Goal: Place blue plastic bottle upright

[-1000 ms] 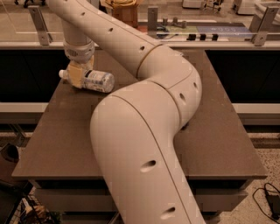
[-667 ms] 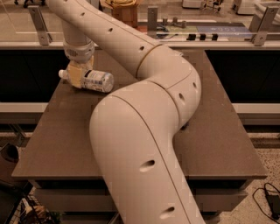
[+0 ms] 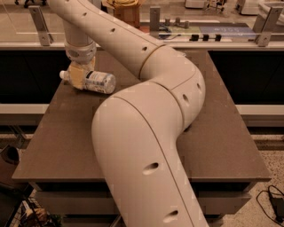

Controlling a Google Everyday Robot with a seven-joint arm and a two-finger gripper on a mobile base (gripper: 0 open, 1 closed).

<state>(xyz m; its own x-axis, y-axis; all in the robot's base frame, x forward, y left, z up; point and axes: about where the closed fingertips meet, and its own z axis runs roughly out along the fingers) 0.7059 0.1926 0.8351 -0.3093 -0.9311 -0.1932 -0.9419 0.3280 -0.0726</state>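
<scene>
The blue plastic bottle [image 3: 98,82] is clear with a white cap and a pale label. It lies on its side at the far left of the brown table [image 3: 222,146], cap pointing left. My gripper [image 3: 80,76] comes straight down from above and sits on the bottle's neck end, near the cap. Its tan fingers [image 3: 78,78] are closed around the bottle, which still rests on the table top. The big cream arm [image 3: 146,133] fills the middle of the view and hides part of the table.
The table's left edge is close to the bottle's cap. A rail with metal posts [image 3: 154,17] runs behind the table's far edge. A brown container [image 3: 126,11] stands beyond the rail. Cables [image 3: 273,201] lie on the floor at lower right.
</scene>
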